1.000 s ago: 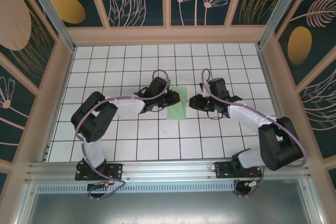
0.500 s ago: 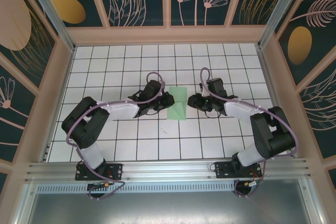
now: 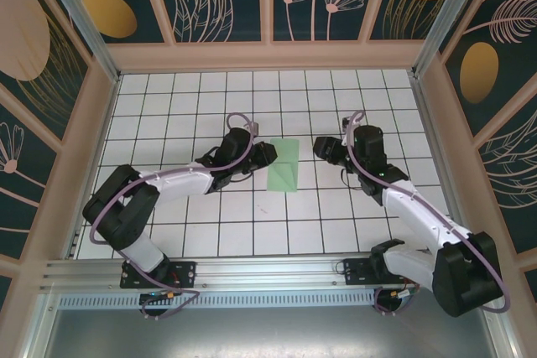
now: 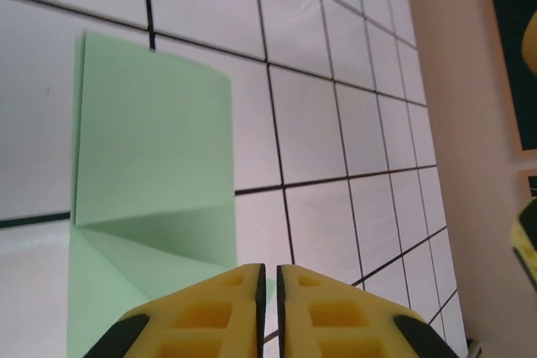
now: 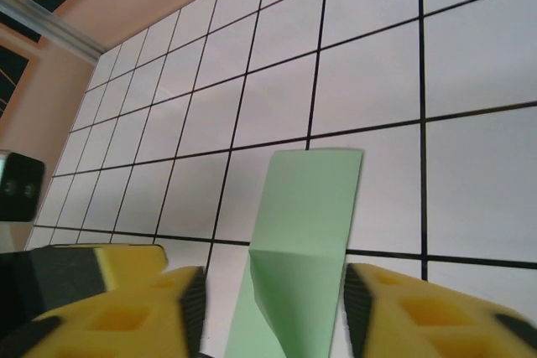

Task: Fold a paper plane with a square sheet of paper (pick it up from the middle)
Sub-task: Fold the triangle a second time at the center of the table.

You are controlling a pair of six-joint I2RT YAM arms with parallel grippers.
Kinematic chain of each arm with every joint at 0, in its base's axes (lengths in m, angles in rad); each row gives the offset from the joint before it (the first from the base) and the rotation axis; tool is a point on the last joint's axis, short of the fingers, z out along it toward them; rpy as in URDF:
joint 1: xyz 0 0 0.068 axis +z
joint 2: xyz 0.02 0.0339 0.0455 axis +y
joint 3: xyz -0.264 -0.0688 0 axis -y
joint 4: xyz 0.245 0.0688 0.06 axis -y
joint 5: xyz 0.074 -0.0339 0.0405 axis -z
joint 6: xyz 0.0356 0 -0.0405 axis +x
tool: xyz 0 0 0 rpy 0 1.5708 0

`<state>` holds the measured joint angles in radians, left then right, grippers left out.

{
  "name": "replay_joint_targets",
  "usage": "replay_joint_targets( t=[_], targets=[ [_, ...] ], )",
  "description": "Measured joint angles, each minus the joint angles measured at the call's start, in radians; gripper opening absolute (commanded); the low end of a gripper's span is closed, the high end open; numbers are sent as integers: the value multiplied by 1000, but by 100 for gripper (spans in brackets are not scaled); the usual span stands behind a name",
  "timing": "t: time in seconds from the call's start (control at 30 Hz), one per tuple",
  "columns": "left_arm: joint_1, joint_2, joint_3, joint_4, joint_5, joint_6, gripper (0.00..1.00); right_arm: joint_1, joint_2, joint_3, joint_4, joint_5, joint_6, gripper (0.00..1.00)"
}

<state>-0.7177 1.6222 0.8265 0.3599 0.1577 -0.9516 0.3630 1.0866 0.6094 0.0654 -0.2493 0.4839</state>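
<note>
Flanking the paper (image 3: 284, 165), the left gripper (image 4: 268, 278) was pressed together and the right gripper (image 5: 273, 291) spread; a clean crease would need edges squared first.

The arms (image 3: 176, 180) have black joints and white links; lilac cables (image 3: 238, 115) trail them; left tool (image 4: 268, 278) yellow-fingered.

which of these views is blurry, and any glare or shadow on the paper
Top external: sharp and evenly lit, no glare on the paper. Left wrist: paper crisp, its folded flap slightly shaded; the left gripper looks soft, probably too near the lens. Right wrist: the right gripper blurs likewise.
</note>
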Motion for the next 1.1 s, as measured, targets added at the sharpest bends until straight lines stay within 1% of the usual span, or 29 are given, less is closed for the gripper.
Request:
replay_joint_targets(
  t=[0.03,0.07,0.1,0.13,0.17,0.2,0.23,0.27,0.3,0.33,0.37,0.43,0.53,0.63,0.7,0.8,0.83,0.93,1.03,1.1],
  targets=[
    [0,-21,-5,4,-18,13,26,-11,-1,-4,3,2,3,58],
    [0,-44,-14,7,-39,24,27,-21,0,-10,5,2,5,52],
    [0,-63,-21,10,-58,31,29,-31,1,-16,9,-1,13,49],
    [0,-87,-31,11,-81,48,37,-43,7,-25,18,-14,19,48],
    [0,-108,-39,10,-106,63,47,-55,15,-35,31,-31,26,44],
    [0,-124,-45,11,-125,69,50,-65,26,-41,39,-48,30,40],
    [0,-144,-54,11,-151,83,54,-73,41,-46,47,-69,34,32],
    [0,-162,-65,12,-176,94,62,-78,61,-48,53,-98,33,23],
    [2,-180,-76,11,-199,103,74,-78,80,-48,59,-122,34,19],
    [3,-198,-88,12,-224,112,88,-74,98,-47,61,-149,35,16],
    [5,-217,-103,13,-250,122,98,-61,114,-45,58,-171,30,16],
    [6,-248,-131,21,-289,133,99,-17,135,-34,46,-196,18,16],
    [11,-288,-185,57,-330,138,99,91,166,10,24,-224,-17,16],
    [13,-312,-251,115,-342,136,99,173,219,66,13,-250,-47,16],
    [16,-315,-286,156,-335,132,99,201,265,95,8,-257,-61,16],
    [16,-310,-303,186,-303,129,99,214,352,139,-16,-258,-81,15],
    [17,-302,-303,203,-283,129,97,214,388,154,-23,-251,-86,13],
    [17,-264,-286,220,-216,131,89,212,475,188,-47,-222,-93,13],
    [17,-187,-227,203,-140,138,78,204,545,208,-56,-198,-93,13],
    [17,-130,-174,175,-97,140,73,193,578,211,-56,-188,-93,13]
  ],
)
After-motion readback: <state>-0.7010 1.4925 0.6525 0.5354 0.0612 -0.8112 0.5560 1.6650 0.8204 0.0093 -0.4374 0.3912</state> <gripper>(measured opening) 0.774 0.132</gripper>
